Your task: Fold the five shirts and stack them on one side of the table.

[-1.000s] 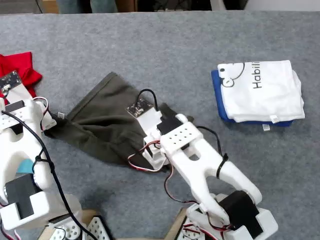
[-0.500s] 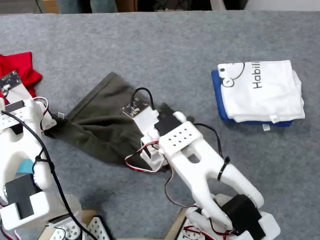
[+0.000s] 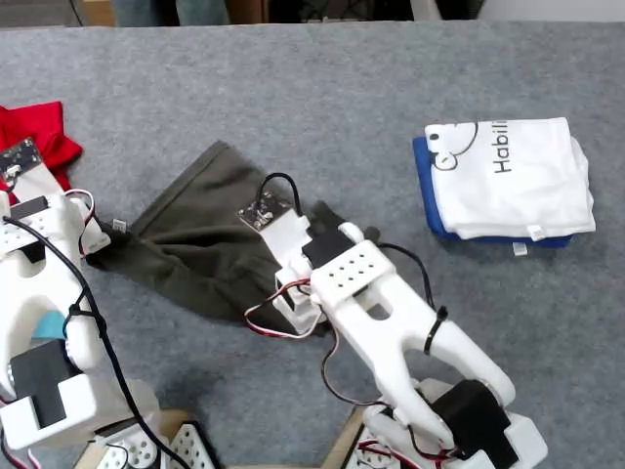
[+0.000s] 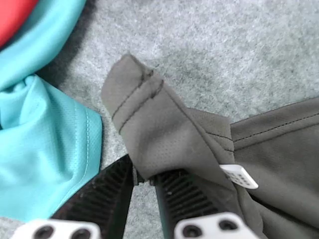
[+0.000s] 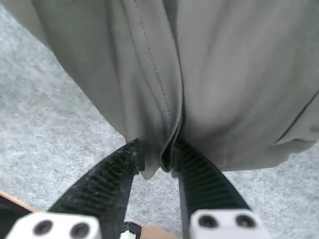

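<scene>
- Olive shirt (image 3: pixel 210 230): fold in hand, by judgement.
- Left pincer (image 4: pixel 144 175): clamped on its hemmed corner.
- Right pincer (image 5: pixel 158 155): part open around its bunched edge.
- Next, probably: lift together, lay over evenly.

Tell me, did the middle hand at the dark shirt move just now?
Yes. The right hand, part open around the dark shirt, slid a little leftward in the high view, away from the folded white shirt.

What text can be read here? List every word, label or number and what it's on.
Black lettering on the folded white shirt: "Habili", cut by the shirt's fold, no whole word reads.
Small tag at that stack's edge: too small to read.
White tag on the olive shirt: no legible text.
</scene>
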